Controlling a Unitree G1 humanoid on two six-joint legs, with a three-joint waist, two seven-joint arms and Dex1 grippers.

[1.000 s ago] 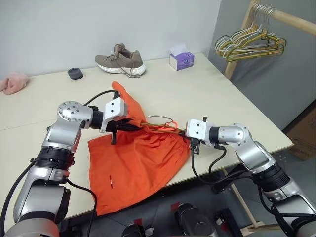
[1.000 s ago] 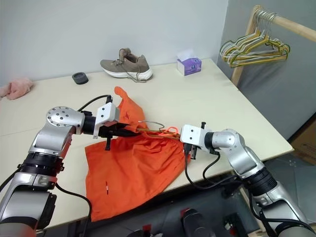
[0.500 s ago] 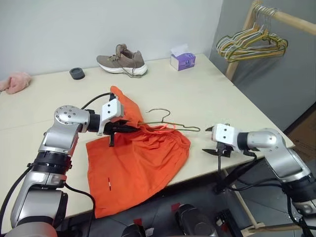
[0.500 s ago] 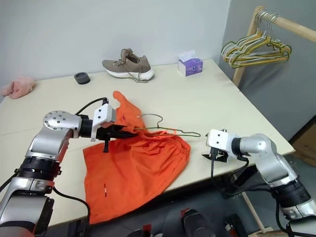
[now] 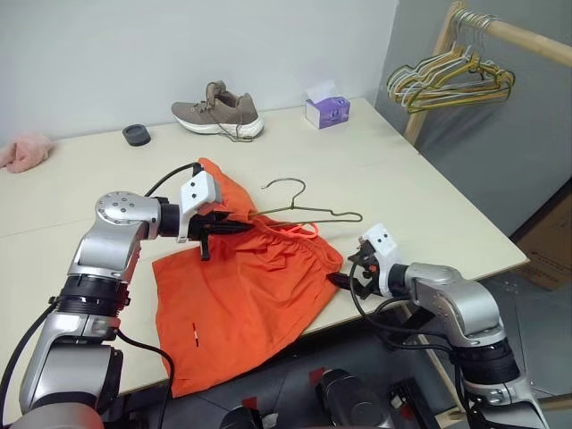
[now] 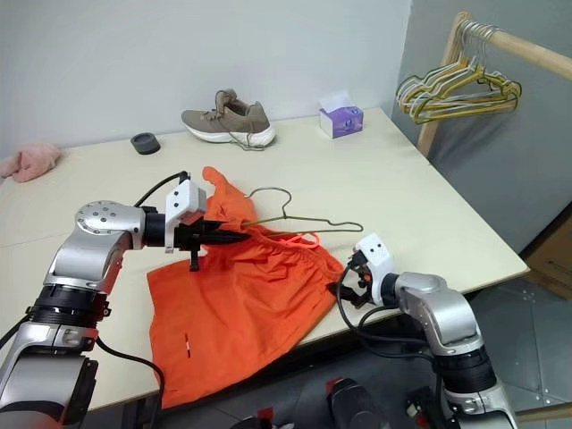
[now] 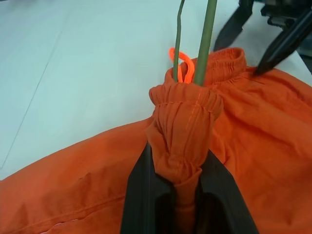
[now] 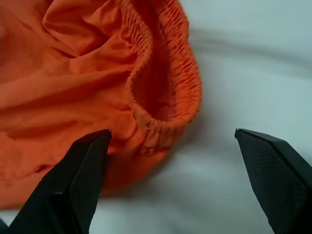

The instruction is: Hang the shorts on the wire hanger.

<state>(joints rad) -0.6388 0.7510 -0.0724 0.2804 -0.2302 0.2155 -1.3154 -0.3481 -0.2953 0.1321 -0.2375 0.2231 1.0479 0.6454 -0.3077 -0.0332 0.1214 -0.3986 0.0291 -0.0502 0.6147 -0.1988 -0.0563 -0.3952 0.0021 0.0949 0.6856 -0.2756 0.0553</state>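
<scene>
The left gripper (image 7: 181, 168) pinches the gathered waistband of the bright orange thin-fabric shorts (image 5: 241, 295) around the thin olive-brass wire hanger (image 5: 304, 211), anchoring it near the tabletop's front edge, while the right gripper (image 8: 187, 183) gapes wide at the waistband's free end.

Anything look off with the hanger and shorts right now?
Yes: the wire hanger is only partly in the shorts; its far end juts bare past the waistband while the left hand pinches the bunched waistband.

Bright, even indoor light, soft shadows, no glare; both wrist views slightly soft.
</scene>
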